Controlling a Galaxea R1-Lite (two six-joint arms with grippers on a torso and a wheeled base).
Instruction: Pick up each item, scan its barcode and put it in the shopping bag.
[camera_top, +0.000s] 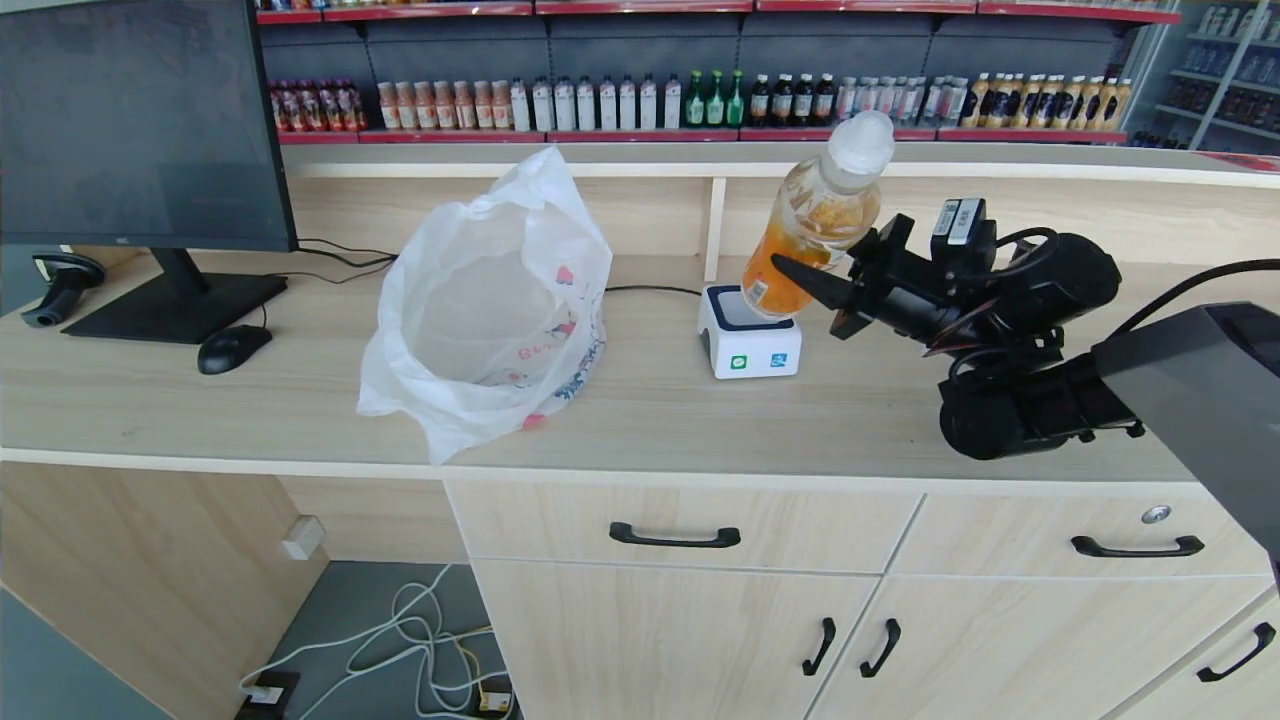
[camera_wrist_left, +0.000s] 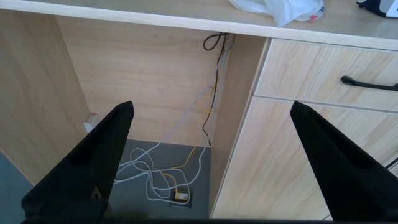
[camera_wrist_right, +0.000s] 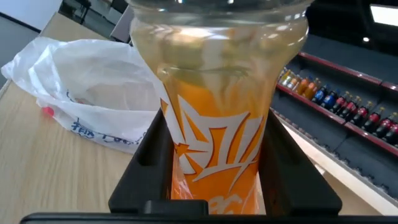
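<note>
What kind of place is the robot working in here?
Most likely a small shop's checkout counter: shelves of bottled drinks run along the back, a white barcode scanner sits on the wooden counter beside an open shopping bag, and the right gripper holds a drink bottle over the scanner.

A shop checkout: stocked drink shelves (camera_top: 700, 100), counter (camera_top: 700, 410), barcode scanner (camera_top: 748, 335), monitor (camera_top: 140, 120).

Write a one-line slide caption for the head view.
The right gripper holds an orange drink bottle tilted over the white scanner, with the open shopping bag beside it on the counter.
</note>
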